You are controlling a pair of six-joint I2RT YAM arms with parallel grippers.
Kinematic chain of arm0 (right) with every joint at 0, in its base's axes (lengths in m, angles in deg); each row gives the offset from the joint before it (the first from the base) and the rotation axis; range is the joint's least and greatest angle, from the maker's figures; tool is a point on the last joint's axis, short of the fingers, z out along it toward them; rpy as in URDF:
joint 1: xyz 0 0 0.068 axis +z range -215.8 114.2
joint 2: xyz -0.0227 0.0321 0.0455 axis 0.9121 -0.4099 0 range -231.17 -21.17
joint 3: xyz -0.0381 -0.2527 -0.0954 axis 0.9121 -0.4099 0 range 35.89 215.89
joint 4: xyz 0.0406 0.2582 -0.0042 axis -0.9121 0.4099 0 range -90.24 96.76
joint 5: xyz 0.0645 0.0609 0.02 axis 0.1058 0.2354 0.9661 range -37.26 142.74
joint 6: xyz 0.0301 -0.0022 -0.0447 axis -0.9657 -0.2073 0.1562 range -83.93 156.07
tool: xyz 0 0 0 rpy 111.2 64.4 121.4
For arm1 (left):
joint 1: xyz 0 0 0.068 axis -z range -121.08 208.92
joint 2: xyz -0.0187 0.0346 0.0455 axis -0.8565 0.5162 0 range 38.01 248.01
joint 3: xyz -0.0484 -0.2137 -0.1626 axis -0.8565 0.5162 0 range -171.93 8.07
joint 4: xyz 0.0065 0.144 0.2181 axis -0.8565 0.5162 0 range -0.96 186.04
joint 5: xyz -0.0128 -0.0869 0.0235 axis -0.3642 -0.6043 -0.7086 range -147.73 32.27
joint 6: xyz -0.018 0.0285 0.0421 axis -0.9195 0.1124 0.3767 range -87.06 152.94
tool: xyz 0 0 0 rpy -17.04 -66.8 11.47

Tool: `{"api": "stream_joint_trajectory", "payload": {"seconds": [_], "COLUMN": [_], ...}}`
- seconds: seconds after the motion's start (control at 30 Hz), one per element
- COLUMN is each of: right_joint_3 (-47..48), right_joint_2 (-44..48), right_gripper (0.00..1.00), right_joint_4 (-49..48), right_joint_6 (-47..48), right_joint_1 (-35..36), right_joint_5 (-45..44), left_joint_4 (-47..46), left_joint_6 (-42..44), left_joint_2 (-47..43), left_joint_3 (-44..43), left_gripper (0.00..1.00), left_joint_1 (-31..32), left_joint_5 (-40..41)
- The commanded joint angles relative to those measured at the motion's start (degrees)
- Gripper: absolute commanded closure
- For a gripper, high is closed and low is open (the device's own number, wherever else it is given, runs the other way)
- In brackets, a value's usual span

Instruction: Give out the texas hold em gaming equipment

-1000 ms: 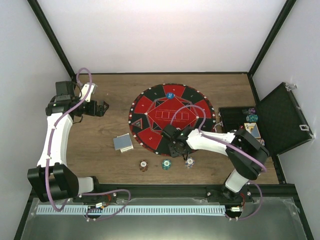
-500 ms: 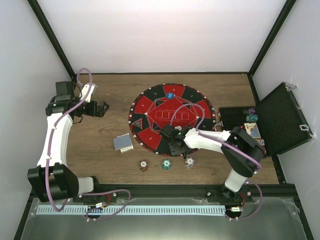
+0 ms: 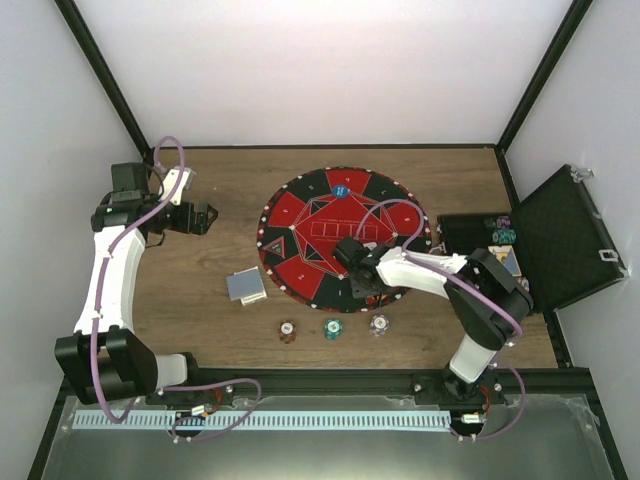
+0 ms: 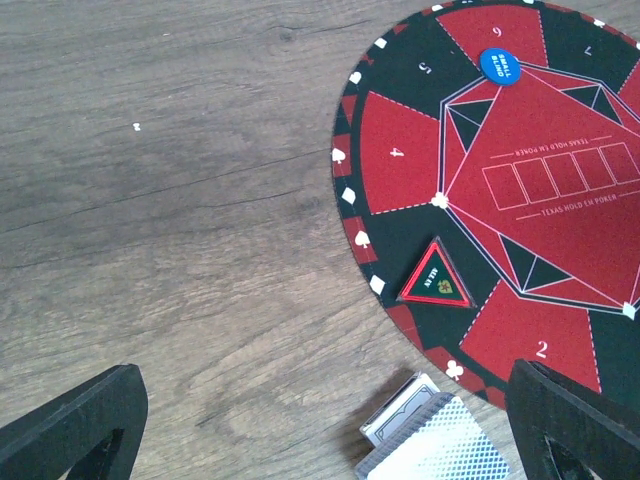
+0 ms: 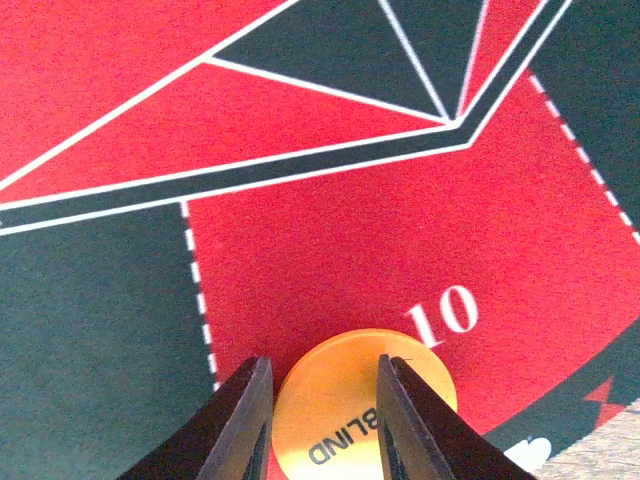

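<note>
An orange "BLIND" button disc (image 5: 335,425) lies flat on the red seat marked 10 of the round mat (image 5: 380,240). My right gripper (image 5: 322,372) hangs low over it with the jaws narrow but apart. The left finger is at the disc's left edge and the right finger crosses its face, so the disc is wider than the gap. In the top view the right gripper (image 3: 358,264) hides that disc. A blue button disc (image 3: 341,190) sits at the mat's far edge. My left gripper (image 3: 205,217) is wide open over bare wood, with nothing between its fingers (image 4: 70,425).
A grey-blue-backed card deck (image 3: 246,285) lies left of the mat (image 3: 300,215), beside its box. Three small stacks of striped chips (image 3: 288,330) (image 3: 333,327) (image 3: 379,323) line up near the front edge. An open black case (image 3: 565,240) with more chips stands at the right. A triangular marker (image 4: 437,278) rests on the mat.
My right gripper has moved from the mat's near edge a little farther in and to the right, and its jaws have narrowed. The left arm has not moved.
</note>
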Motion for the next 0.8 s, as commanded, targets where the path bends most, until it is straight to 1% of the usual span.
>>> {"api": "stream_joint_trajectory", "payload": {"seconds": [0.0, 0.13, 0.33, 0.43, 0.47, 0.5, 0.63, 0.77], "right_joint_3": [1.4, 6.3, 16.5, 20.7, 22.1, 23.3, 28.2, 30.0], "right_joint_2": [-0.4, 2.5, 4.8, 3.2, 2.1, 0.8, -5.1, -9.5], "right_gripper": [0.7, 0.69, 0.47, 0.3, 0.26, 0.23, 0.18, 0.18], "right_joint_4": [2.0, 4.4, 7.7, 7.0, 6.6, 6.2, 6.2, 6.0], "right_joint_6": [1.4, 1.9, 1.4, 0.9, 0.8, 0.6, 0.2, 0.7], "right_joint_1": [-1.3, 0.2, 9.7, 15.8, 17.6, 19.5, 24.8, 26.6], "right_joint_5": [-3.2, -2.9, 1.8, 5.4, 6.7, 7.7, 9.7, 10.8], "left_joint_4": [0.1, 0.5, 0.3, -0.1, -0.3, -0.5, -0.7, -0.5], "left_joint_6": [0.7, 0.8, -0.4, -1.0, -1.2, -1.4, -1.6, -1.3], "left_joint_2": [-0.5, 0.1, -0.1, -0.4, -0.5, -0.6, -1.3, -2.1], "left_joint_3": [-0.5, -1.7, -1.8, -1.0, -0.7, -0.4, 0.5, 0.4], "left_gripper": [0.0, 0.0, 0.0, 0.0, 0.0, 0.0, 0.0, 0.0], "left_joint_1": [-0.3, -0.3, -0.3, -0.3, -0.3, -0.3, -0.3, -0.3], "left_joint_5": [0.1, 0.8, 2.6, 3.4, 3.6, 3.8, 4.3, 4.3]}}
